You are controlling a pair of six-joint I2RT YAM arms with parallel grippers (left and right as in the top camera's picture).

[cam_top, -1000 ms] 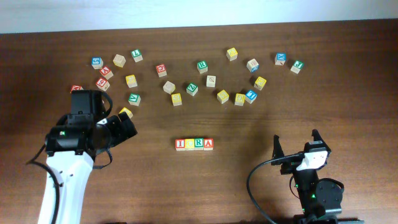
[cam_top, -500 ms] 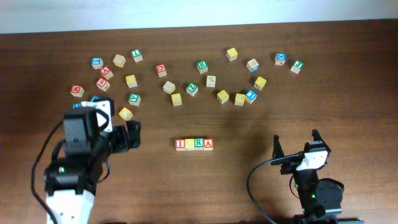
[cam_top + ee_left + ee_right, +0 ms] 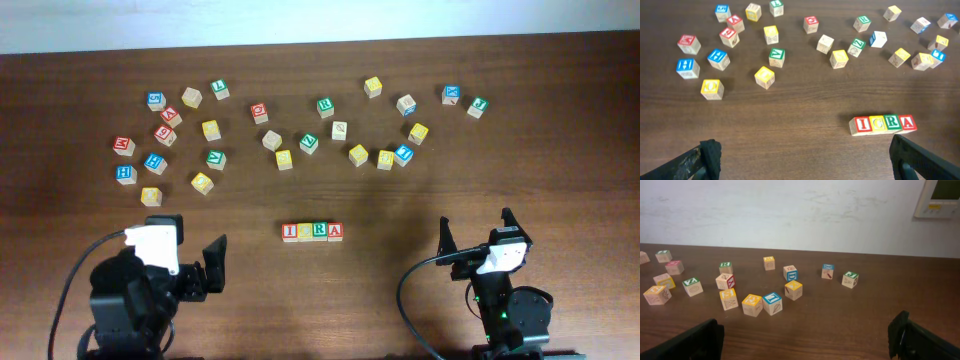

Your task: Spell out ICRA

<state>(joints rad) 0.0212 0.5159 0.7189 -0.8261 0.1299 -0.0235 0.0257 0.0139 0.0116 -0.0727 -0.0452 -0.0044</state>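
the icra row (image 3: pixel 313 232) lies mid-table, at 6 o'clock of the loose blocks (image 3: pixel 284 159); left gripper (image 3: pixel 805 154) at its 8 o'clock and right gripper (image 3: pixel 476 228) at 4 o'clock both gape wide, empty. judged risk: any careless reach inward could knock its 4 touching letters crooked.

A brown table (image 3: pixel 560 180) seen from above. Many letter blocks (image 3: pixel 310 143) lie scattered in a band along the far edge, with only narrow gaps between them. Toward the left edge this band reaches furthest forward. A row of four blocks (image 3: pixel 313 232), touching side by side, sits alone at the middle. Open wood lies on both sides of it and between it and the band. The left gripper (image 3: pixel 802 162) and right gripper (image 3: pixel 477 232), jaws spread wide, occupy the near corners, well apart from the row.
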